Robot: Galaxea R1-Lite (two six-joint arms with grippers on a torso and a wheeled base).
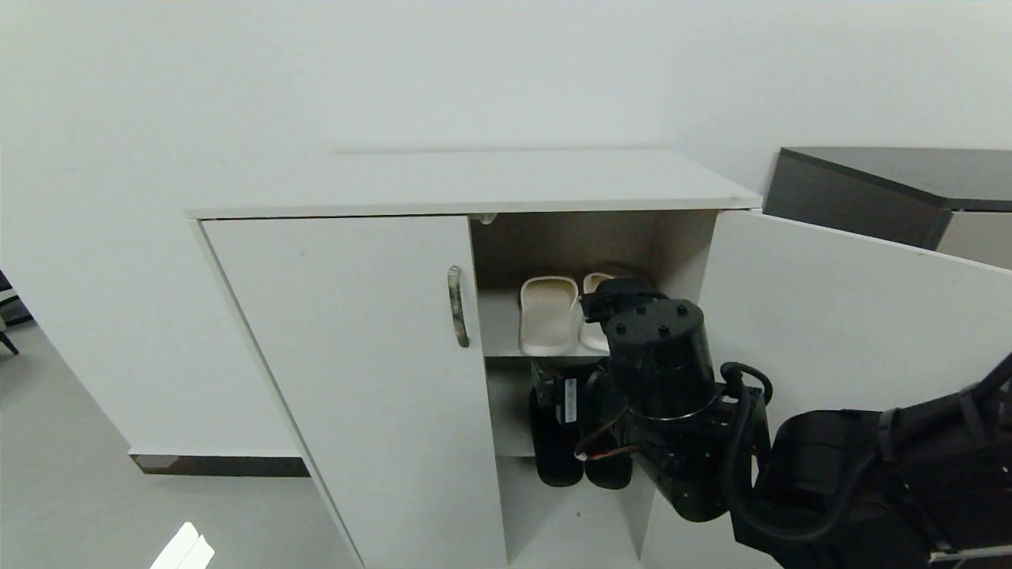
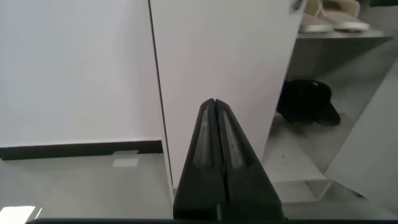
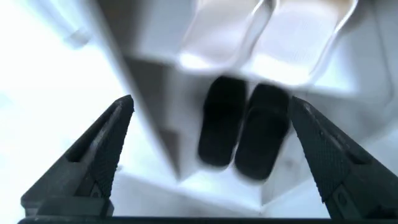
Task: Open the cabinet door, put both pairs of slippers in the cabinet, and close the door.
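A white cabinet (image 1: 474, 182) stands against the wall, its right door (image 1: 830, 316) swung open and its left door (image 1: 356, 356) closed. A pair of white slippers (image 1: 549, 316) (image 3: 267, 37) lies on the upper shelf. A pair of black slippers (image 1: 557, 454) (image 3: 242, 130) (image 2: 311, 102) lies on the shelf below. My right arm (image 1: 660, 356) hangs in front of the open compartment. Its gripper (image 3: 211, 106) is open and empty, a short way back from the black pair. My left gripper (image 2: 214, 104) is shut on nothing, low in front of the closed left door.
The closed door carries a metal handle (image 1: 455, 307) beside the opening. A dark grey unit (image 1: 870, 190) stands behind the open door at the right. Bare grey floor (image 1: 95, 490) spreads to the left of the cabinet.
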